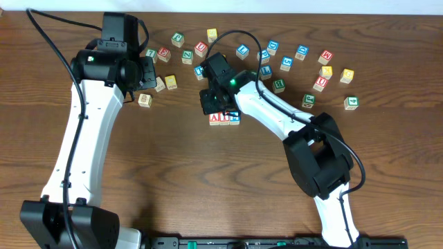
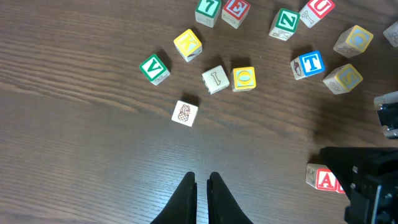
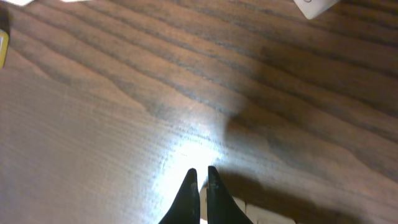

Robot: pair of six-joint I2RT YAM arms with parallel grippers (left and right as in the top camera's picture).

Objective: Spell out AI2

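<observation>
Three blocks stand in a row on the table: a red A block (image 1: pixel 214 118), a red I block (image 1: pixel 223 118) and a blue block (image 1: pixel 234 117) whose character I cannot read. My right gripper (image 1: pixel 211 104) hangs right over the row's far side. In the right wrist view its fingers (image 3: pixel 200 175) are shut and empty, with pale block tops (image 3: pixel 252 214) just below the tips. My left gripper (image 1: pixel 147 72) is raised at the left. In its wrist view it (image 2: pixel 202 182) is shut and empty, and the A block (image 2: pixel 323 179) shows at the right, partly hidden by the right arm.
Several loose letter blocks lie scattered along the back of the table (image 1: pixel 291 62). Under the left gripper are a pineapple block (image 2: pixel 185 113), a cream I block (image 2: pixel 215 79), a yellow O block (image 2: pixel 244 79), a green V block (image 2: pixel 153 68) and a blue T block (image 2: pixel 309 65).
</observation>
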